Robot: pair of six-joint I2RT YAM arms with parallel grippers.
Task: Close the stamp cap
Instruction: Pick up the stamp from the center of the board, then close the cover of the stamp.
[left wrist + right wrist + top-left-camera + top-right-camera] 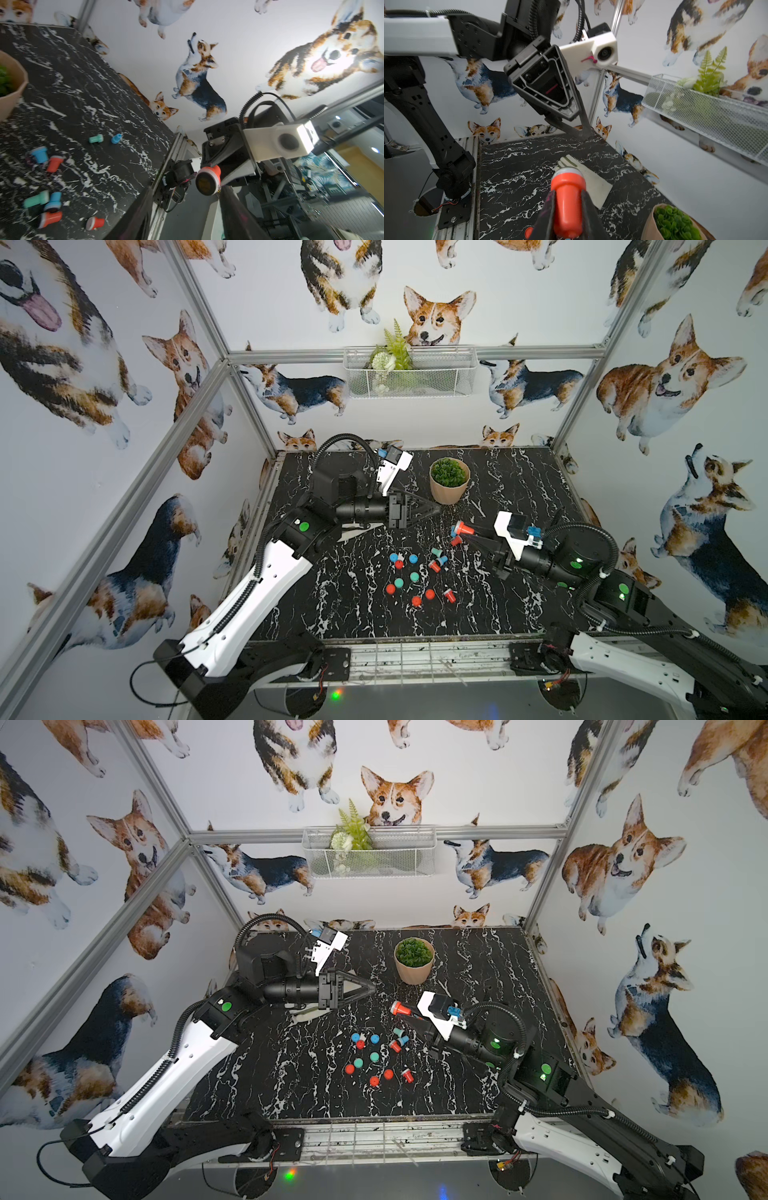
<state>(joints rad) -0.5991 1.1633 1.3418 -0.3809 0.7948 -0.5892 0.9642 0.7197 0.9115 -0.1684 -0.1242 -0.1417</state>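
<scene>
My right gripper is shut on the body of a red stamp, held level above the table with its wide end toward the left gripper. In the left wrist view that end of the stamp shows a dark round face inside a white rim; I cannot tell whether a cap covers it. My left gripper is open and holds nothing, its fingers apart just short of the stamp. In both top views the stamp lies between the left gripper and the right gripper.
Several loose red, blue and teal stamps and caps lie scattered mid-table below the grippers. A potted plant stands just behind the left gripper. A white glove lies under the left arm. A wire basket hangs on the back wall.
</scene>
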